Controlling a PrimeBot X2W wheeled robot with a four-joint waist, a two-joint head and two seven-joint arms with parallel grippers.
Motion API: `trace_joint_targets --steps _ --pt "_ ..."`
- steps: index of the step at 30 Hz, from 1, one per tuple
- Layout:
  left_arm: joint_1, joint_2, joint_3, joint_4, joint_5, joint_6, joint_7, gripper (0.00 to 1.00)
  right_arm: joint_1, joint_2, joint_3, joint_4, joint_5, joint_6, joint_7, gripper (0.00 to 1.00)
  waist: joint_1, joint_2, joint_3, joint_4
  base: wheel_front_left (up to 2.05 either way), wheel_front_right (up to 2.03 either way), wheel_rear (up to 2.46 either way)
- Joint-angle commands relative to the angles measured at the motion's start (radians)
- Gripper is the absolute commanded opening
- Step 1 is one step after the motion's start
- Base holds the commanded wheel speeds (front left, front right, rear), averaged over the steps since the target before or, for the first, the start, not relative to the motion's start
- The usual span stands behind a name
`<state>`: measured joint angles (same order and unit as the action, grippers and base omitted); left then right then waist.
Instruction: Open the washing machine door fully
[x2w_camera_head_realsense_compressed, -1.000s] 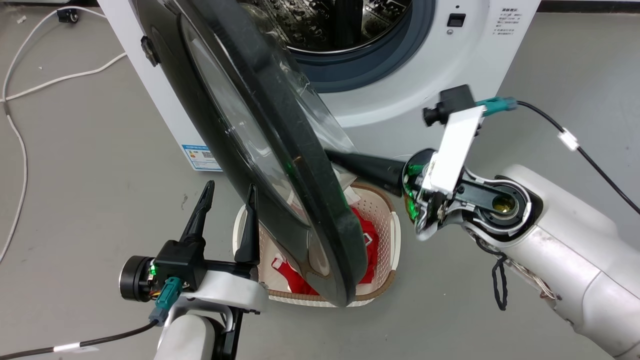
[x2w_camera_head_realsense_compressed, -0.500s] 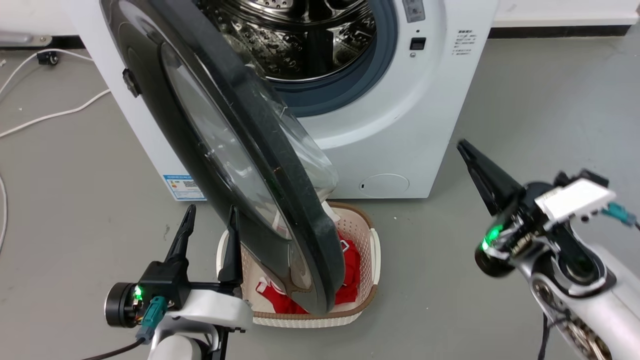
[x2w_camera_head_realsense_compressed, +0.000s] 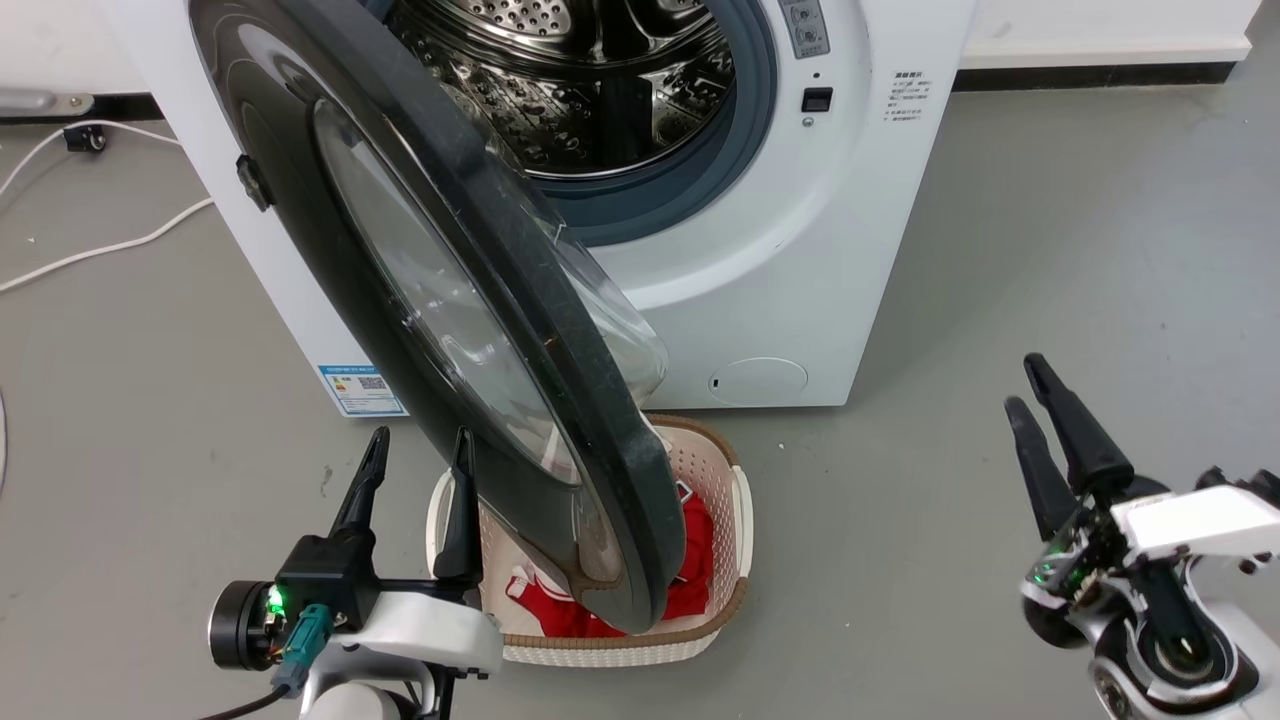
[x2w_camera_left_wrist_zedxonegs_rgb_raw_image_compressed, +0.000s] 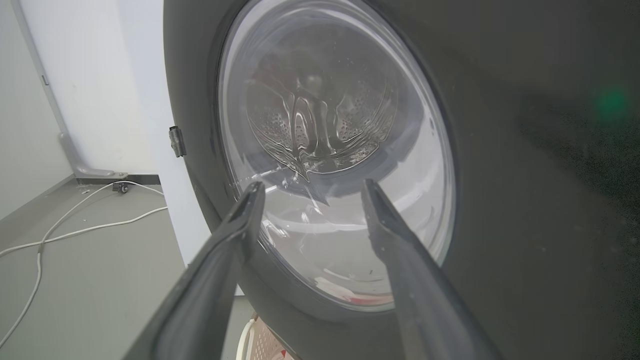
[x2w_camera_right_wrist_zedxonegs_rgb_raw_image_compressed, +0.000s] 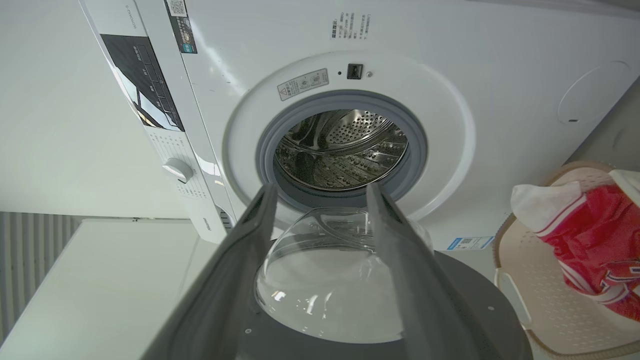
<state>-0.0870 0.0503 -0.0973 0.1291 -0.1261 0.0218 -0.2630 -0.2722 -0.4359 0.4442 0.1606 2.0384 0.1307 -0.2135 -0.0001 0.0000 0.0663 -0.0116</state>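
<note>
Head view: the large round glossy black washing machine door (x2w_camera_head_realsense_compressed: 450, 330), clear domed glass at its centre, stands part-open and edge-on to the big white front-loading washing machine (x2w_camera_head_realsense_compressed: 830, 260). It is hinged at the view's left, its free edge over a beige perforated laundry basket (x2w_camera_head_realsense_compressed: 742, 510). The left pincer (x2w_camera_head_realsense_compressed: 420, 440), spread and empty, sits just beside the door's outer face and is nearer. The right pincer (x2w_camera_head_realsense_compressed: 1022, 385), also spread and empty, stands well apart on the inner side, likely the side to push from. Grey floor (x2w_camera_head_realsense_compressed: 1050, 250) with a white cable (x2w_camera_head_realsense_compressed: 100, 250) lies leftward, where the door would swing.
</note>
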Motion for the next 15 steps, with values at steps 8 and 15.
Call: trace_joint_targets --steps 8,15 --pt "0.021 0.000 0.002 0.000 -0.004 0.002 -0.003 1.00 0.021 0.034 -0.048 0.147 -0.448 0.000 -0.050 1.00 0.0001 0.0000 -0.020 0.002 0.00 0.00 0.00" --pt "0.037 0.000 0.009 -0.003 -0.004 0.002 -0.002 1.00 0.076 0.179 -0.310 0.158 -1.071 0.000 -0.051 1.00 0.0001 0.0000 -0.036 -0.003 0.00 0.00 0.00"
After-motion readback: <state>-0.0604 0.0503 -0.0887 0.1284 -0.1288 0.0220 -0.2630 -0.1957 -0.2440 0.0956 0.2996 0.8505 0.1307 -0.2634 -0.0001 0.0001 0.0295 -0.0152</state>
